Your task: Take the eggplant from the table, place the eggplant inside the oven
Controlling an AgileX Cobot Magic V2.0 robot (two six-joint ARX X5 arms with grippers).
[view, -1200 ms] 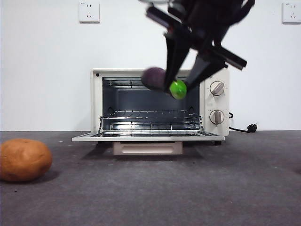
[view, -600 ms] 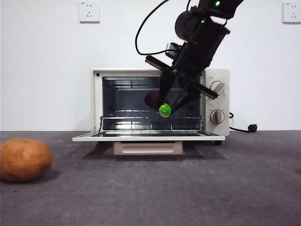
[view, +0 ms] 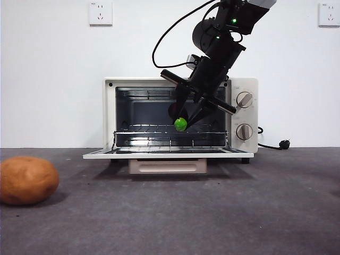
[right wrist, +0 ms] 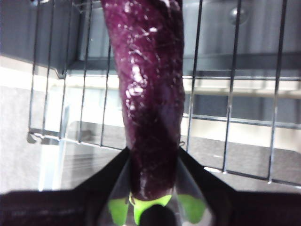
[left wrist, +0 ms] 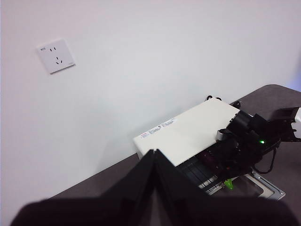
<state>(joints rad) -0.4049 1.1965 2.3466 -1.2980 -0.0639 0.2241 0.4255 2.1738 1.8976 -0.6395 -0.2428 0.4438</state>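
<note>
With the right pincer reaching from in front of the oven into its open mouth, the eggplant remains pinched just above the wire rack. Release is the next step. Left pincer waits, pressed together.

Lab-style test setup: bare white wall, wall sockets, grey table, lone toaster oven.

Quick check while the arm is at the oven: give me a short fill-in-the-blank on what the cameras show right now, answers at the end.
1. The right gripper is shut on the ____.
2. The oven door is ____.
3. The brown potato rests on the ____.
4. The eggplant's green cap points ____ from the oven's inside.

Missing words: eggplant; open; table; away
</note>
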